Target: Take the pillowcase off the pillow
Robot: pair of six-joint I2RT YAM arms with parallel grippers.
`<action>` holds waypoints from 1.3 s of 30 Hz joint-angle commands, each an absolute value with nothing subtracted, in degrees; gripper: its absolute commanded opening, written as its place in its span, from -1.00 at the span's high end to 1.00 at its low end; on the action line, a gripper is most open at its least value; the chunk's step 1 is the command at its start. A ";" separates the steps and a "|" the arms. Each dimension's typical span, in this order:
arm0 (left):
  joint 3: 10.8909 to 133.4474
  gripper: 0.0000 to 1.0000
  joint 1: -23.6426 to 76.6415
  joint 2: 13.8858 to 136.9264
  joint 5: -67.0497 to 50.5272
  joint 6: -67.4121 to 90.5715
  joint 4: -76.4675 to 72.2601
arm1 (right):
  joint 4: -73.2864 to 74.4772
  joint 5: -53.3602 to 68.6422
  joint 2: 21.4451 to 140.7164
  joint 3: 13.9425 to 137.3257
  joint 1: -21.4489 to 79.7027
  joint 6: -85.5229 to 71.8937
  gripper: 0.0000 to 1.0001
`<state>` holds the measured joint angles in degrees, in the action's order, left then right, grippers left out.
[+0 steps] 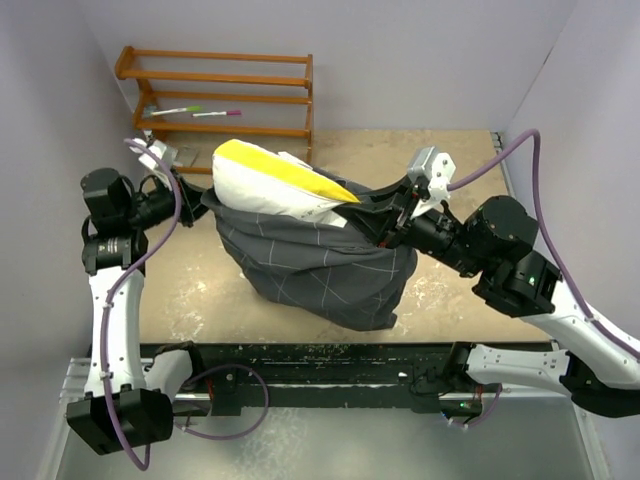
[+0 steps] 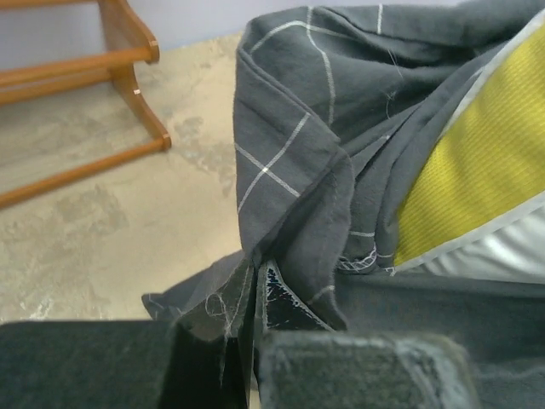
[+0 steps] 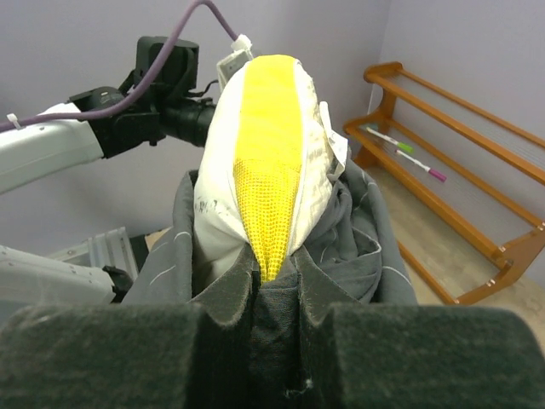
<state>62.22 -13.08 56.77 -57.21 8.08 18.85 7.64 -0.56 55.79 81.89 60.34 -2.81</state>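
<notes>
The left gripper (image 2: 255, 328) and right gripper (image 3: 254, 311) each pinch the pillowcase (image 1: 320, 265) edge mid-frame, while the pillow (image 1: 270, 180) pokes half out, its lower half not yet free.

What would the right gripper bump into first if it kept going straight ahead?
The right gripper is pinching the pillowcase edge, so that cloth comes first. Right behind it, it would probably push into the pillow, at its yellow-striped end.

Overhead rear view, close wrist views, sharing pillowcase (image 1: 320, 270)
</notes>
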 commanded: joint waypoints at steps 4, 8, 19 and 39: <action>60.84 0.57 -12.63 55.09 -55.45 -10.31 26.97 | -4.68 0.03 55.12 83.39 59.90 -3.90 1.00; 82.67 -0.72 -12.74 55.54 -53.53 -25.81 39.30 | -3.61 1.30 57.70 82.60 59.00 -3.91 1.00; 119.25 -0.98 -12.74 65.44 -66.53 -68.37 79.85 | 2.52 13.83 69.61 87.14 53.44 -1.73 1.00; 113.97 -0.99 -9.41 69.54 -64.02 -76.91 88.59 | 17.57 12.97 84.39 108.58 62.66 22.53 1.00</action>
<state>113.51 -10.59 69.36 -63.57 -75.26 87.64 16.29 17.50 81.76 101.25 60.25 11.66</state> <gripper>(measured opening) 0.992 0.120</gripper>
